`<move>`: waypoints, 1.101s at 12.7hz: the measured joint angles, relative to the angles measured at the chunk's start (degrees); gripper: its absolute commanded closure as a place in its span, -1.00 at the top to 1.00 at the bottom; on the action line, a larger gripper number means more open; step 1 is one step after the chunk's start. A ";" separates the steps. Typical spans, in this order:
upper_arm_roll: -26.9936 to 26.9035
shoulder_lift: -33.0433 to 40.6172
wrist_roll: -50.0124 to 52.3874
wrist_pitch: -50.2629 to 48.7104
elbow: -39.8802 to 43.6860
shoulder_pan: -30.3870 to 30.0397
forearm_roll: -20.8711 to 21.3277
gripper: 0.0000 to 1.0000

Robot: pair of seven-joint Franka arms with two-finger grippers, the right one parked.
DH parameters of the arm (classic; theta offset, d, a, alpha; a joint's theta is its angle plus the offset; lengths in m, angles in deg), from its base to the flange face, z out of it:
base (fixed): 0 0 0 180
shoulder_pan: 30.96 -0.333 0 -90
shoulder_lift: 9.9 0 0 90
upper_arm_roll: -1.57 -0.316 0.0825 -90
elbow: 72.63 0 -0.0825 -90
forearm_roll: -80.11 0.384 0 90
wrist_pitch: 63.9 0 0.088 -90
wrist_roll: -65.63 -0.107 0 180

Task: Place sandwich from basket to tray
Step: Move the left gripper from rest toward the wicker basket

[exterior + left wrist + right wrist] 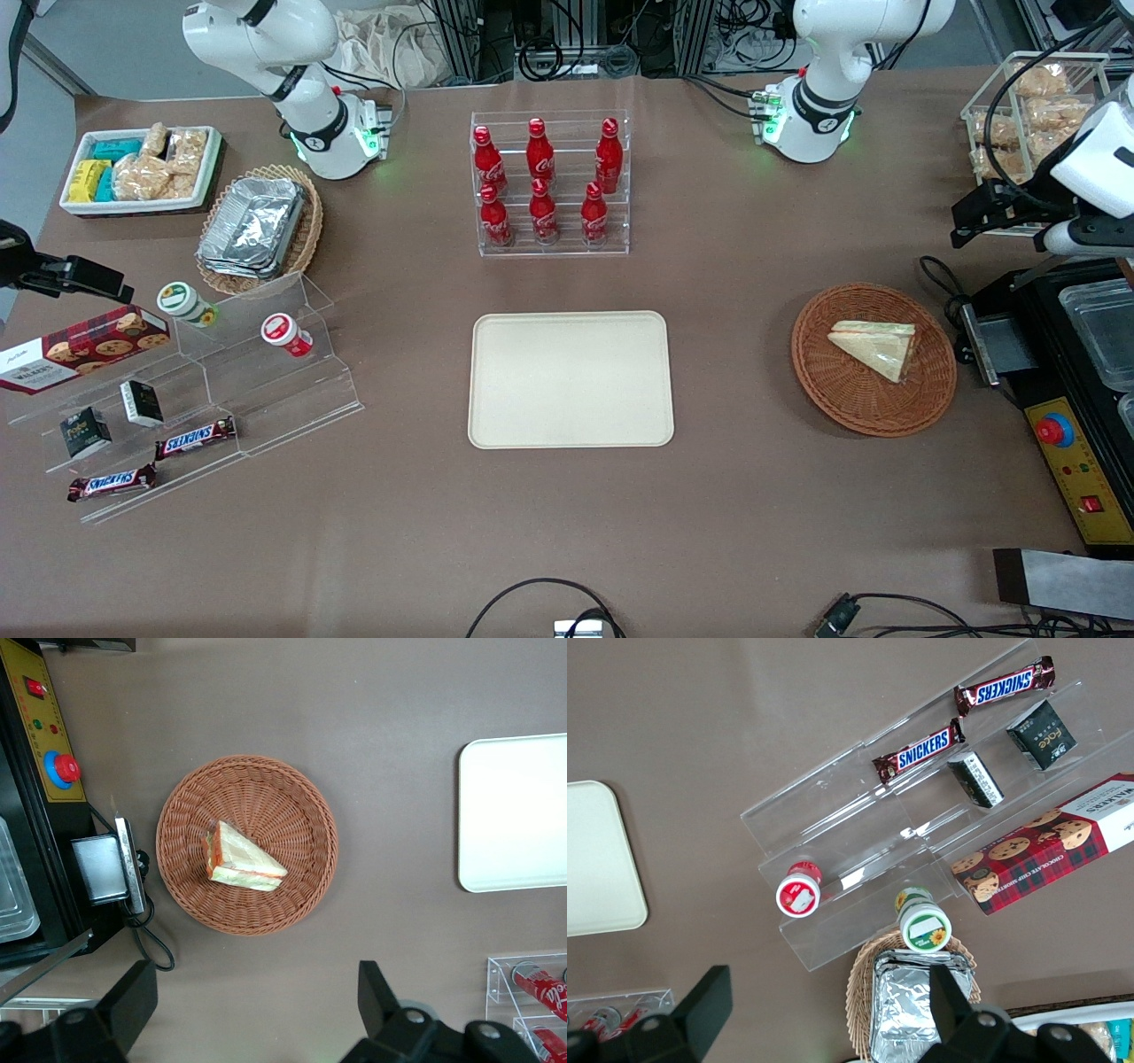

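The sandwich [877, 347], a clear-wrapped wedge with orange and green filling, lies in the round reddish-brown basket [842, 390] toward the working arm's end of the table. The cream tray [570, 379] lies flat and bare at the table's middle. My left gripper [966, 221] hangs open and empty well above the table, farther from the front camera than the basket. In the left wrist view the sandwich [244, 859] sits in the basket [292, 806], the tray [514, 815] shows at the edge, and the open gripper [255, 1001] is apart from the basket's rim.
A black machine with a yellow panel and red button [1063, 425] stands beside the basket. A rack of cola bottles [551, 182] stands farther from the front camera than the tray. An acrylic snack stand [204, 390], a foil-container basket [257, 230] and a white bin [142, 168] lie toward the parked arm's end.
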 measured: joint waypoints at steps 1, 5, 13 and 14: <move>0.00 0.09 0.00 0.00 0.00 0.00 0.00 1.00; -0.57 0.06 1.57 -0.20 -0.52 0.01 0.01 1.00; -7.17 -1.33 12.19 9.52 -14.53 -0.62 0.19 1.00; -8.95 -1.17 12.19 12.37 -16.95 -0.70 0.17 1.00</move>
